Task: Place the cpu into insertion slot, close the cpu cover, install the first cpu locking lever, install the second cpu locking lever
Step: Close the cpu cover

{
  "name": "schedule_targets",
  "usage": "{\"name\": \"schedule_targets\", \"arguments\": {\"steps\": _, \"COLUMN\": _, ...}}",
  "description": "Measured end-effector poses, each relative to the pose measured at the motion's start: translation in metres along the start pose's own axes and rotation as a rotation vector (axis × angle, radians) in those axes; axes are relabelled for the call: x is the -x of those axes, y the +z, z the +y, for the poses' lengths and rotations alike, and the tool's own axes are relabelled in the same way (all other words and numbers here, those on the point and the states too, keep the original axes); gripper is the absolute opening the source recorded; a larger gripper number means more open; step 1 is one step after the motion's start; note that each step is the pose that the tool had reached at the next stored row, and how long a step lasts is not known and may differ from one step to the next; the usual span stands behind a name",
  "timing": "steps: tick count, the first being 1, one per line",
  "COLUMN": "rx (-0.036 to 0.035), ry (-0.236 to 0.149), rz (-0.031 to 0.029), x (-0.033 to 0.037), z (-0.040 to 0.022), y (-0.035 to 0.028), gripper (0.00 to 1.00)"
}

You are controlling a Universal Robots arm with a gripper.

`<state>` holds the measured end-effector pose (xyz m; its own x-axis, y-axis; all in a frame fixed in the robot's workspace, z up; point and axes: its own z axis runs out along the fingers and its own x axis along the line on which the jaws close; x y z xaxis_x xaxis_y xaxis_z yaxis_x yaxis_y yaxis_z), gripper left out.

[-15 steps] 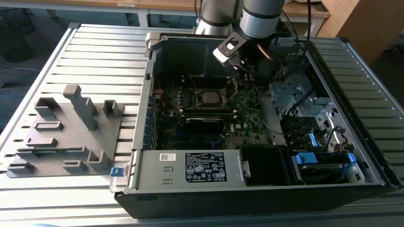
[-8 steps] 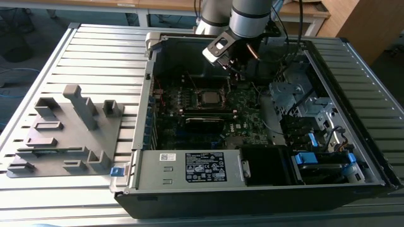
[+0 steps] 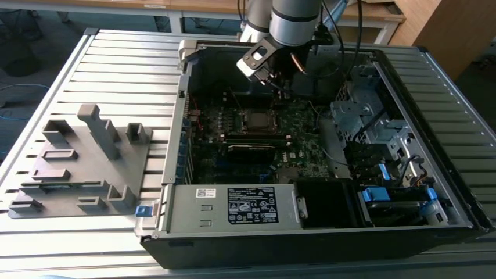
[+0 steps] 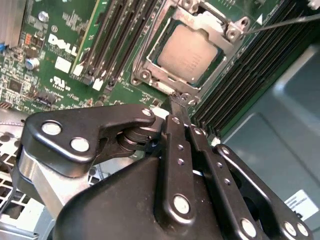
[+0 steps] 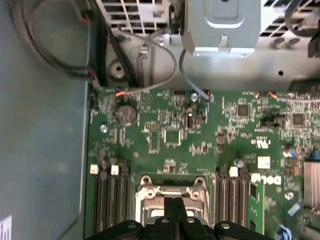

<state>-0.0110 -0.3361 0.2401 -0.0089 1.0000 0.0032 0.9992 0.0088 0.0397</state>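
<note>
While the cpu (image 4: 190,52) is seated in the insertion slot (image 4: 137,79) under the lowered cpu cover (image 4: 150,60), the closed, empty-looking hand (image 4: 176,102) is held at the socket's edge; the thin locking lever (image 4: 282,22) may be missed and the motherboard (image 4: 65,65) scraped.

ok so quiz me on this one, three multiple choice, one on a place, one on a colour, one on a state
1. Where is the cpu? A in the insertion slot; B on the grey rack; C on the power supply.
2. What colour is the motherboard? A red; B green; C blue.
3. How is the cpu cover? A standing upright; B lying down around the cpu; C taken off.

1 A: in the second wrist view the chip sits inside the socket's metal rim.
2 B: the board is green.
3 B: the frame lies flat, and the chip's grey top shows through its window.
</note>
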Motion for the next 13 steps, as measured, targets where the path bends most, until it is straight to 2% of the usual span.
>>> {"name": "schedule_targets", "arguments": {"steps": 13, "rx": 0.0000, "ry": 0.000, "rz": 0.0001, "x": 0.0000, "z": -0.0029, "y": -0.0001, "gripper": 0.11}}
